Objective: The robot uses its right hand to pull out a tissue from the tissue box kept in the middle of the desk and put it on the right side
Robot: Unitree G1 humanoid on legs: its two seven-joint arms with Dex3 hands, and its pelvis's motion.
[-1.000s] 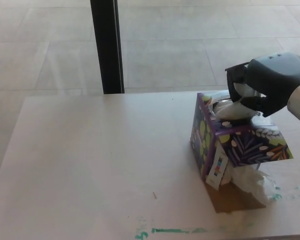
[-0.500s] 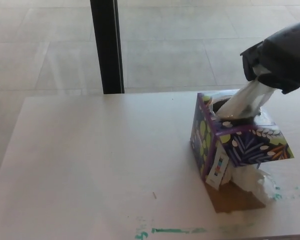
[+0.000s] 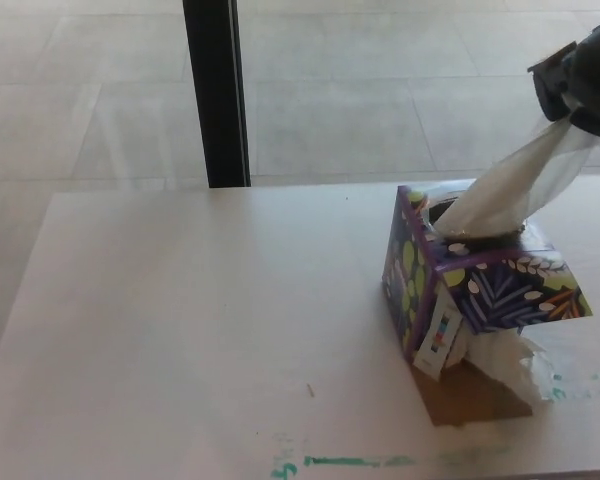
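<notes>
The right hand is raised at the upper right edge, its black fingers pinched together on a tissue hanging below it.

Pale desk bears tissue box and crumpled tissue.

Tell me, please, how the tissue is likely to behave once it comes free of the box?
The tissue looks thin and translucent where it stretches from the right hand to the tissue box, so it will probably hang limp and drape. It seems very light; the next sheet may follow it out.
</notes>
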